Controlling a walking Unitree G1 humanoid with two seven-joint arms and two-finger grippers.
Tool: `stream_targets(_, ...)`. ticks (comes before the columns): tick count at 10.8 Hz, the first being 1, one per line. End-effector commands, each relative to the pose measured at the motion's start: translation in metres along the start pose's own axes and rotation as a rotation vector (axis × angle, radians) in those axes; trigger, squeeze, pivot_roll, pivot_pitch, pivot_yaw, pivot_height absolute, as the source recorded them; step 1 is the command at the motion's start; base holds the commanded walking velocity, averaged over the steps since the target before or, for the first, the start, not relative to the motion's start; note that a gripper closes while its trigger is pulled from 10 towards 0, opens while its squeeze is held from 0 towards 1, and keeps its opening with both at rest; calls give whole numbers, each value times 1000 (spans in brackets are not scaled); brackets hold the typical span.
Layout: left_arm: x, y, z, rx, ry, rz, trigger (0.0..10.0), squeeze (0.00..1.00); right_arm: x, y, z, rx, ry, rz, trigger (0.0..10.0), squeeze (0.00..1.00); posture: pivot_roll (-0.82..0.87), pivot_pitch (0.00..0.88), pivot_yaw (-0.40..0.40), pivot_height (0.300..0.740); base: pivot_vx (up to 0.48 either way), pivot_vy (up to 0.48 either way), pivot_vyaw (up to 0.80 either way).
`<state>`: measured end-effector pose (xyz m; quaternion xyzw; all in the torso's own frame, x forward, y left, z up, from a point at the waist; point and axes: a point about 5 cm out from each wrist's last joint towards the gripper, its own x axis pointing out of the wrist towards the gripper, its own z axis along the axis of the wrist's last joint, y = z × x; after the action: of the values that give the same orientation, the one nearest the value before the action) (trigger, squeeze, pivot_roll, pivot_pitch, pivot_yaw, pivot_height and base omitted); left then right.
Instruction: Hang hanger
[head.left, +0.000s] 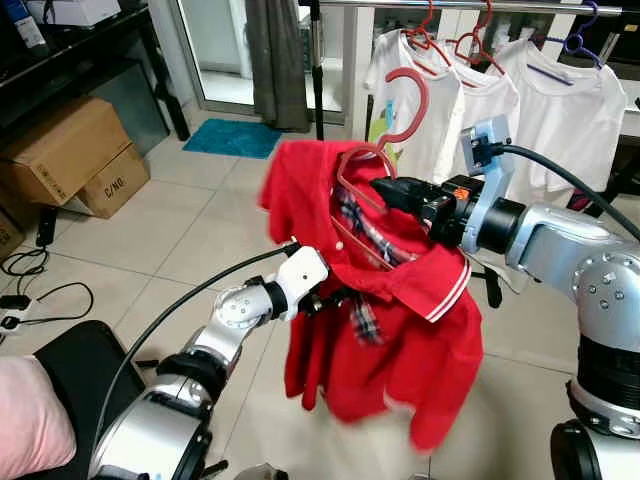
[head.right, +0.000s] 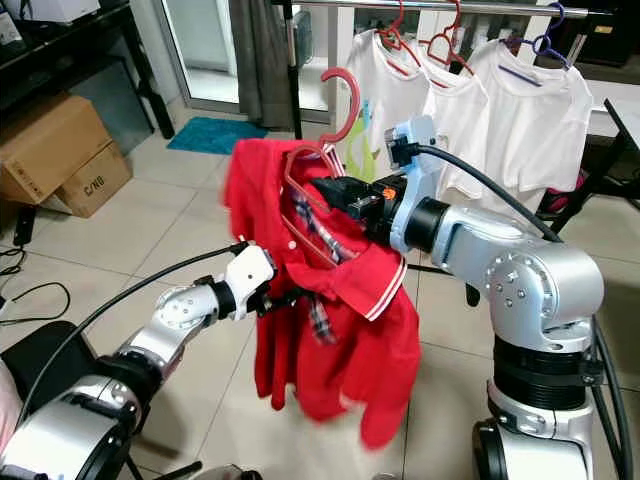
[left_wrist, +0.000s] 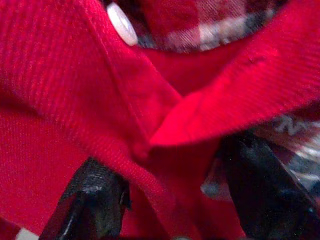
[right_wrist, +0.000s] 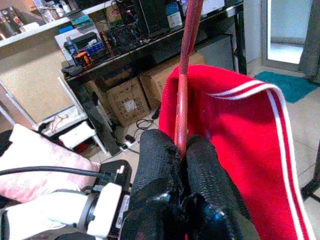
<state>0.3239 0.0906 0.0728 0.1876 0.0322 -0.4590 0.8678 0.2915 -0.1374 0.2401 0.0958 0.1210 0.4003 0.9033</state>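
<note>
The right gripper (head.left: 385, 190) reaches in from three o'clock, its two black fingers (right_wrist: 160, 160) pinched tight on the thin neck of the red hanger (head.left: 400, 100). The hanger's hook curls upward toward twelve o'clock, just below the clothes rail (head.left: 470, 6) and not on it. A red polo shirt (head.left: 400, 330) with a white-striped collar and plaid lining drapes from the hanger at the centre of the head view, its hem falling toward six o'clock.

The left gripper (head.left: 318, 300) comes up from seven o'clock and is at the shirt's front below the collar. In its wrist view the two fingers (left_wrist: 92, 200) stand apart with red fabric bunched between them; whether they actually clamp it cannot be told.

Three white T-shirts (head.left: 560, 100) hang on the rail at one o'clock. Cardboard boxes (head.left: 75, 150) sit on the tiled floor (head.left: 180, 220) at ten o'clock.
</note>
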Motion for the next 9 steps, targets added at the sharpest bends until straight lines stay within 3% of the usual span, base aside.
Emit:
stream_targets(1,1,3,2,9,-10,8,0,0,-2,10,14,-36,-61,40,0,0,-208,0,93,740,0,0,0)
stream_targets(6,-3,10,1,13,-8,69,0,0,1,13,15,-43,-61,56,0,0,-199,0,85,740,0,0,0)
stream_targets(9,-8,14,-8,2,57,109,0,0,1,13,16,-47,-63,56,0,0,-199,0,85,740,0,0,0)
